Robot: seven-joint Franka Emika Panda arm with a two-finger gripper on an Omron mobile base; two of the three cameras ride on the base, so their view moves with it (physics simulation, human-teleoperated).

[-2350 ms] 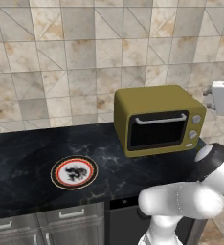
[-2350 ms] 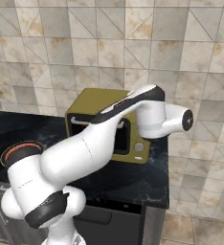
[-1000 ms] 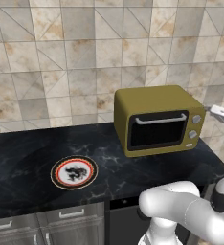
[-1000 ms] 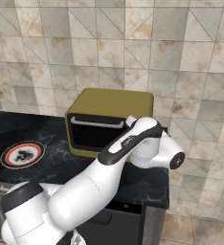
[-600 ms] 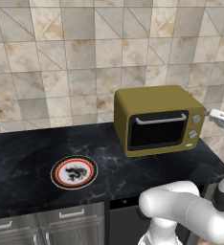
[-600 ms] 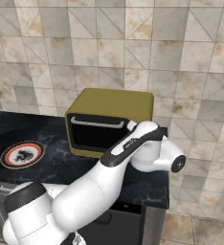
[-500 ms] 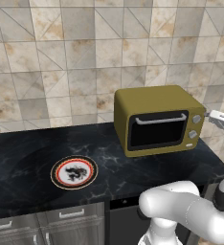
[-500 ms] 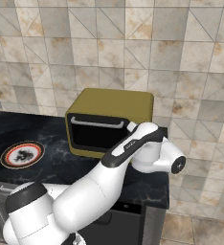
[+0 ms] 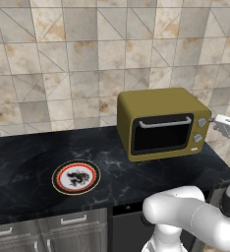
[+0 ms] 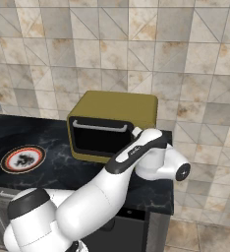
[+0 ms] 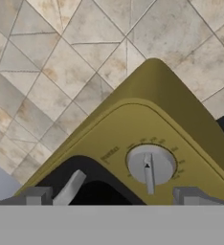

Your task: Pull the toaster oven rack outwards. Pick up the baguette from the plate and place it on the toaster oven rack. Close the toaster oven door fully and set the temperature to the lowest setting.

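We see the oven [image 9: 161, 123] on the black counter [image 9: 28, 162] against the tiled wall [image 9: 63, 59], toward the right end of the counter. Its door [image 9: 162, 134] is shut, the dark glass upright, with the silver handle [image 9: 165, 122] running along the top edge. Two round grey knobs sit one above the other on the right front panel: the upper knob [image 9: 201, 122] and the lower knob [image 9: 198, 138].

The plate [image 9: 76, 177] lies flat on the counter, well to the left of the oven and nearer to us. Its white centre shows only the dark drawing; we make out no loaf on it.

Our gripper [image 9: 219, 119] hangs just to the right of the oven, level with the upper knob and close to it but apart from it. In the hand view the two fingertips [image 11: 37, 196] stand wide apart, nothing between them, one on each side of a knob that sits just ahead. That knob's bar points straight toward the camera's upper edge; which of the two knobs it is we cannot tell for sure, though it is probably the upper one. In the right base view the arm [image 10: 131, 157] crosses in front of the oven's right panel and hides both knobs.
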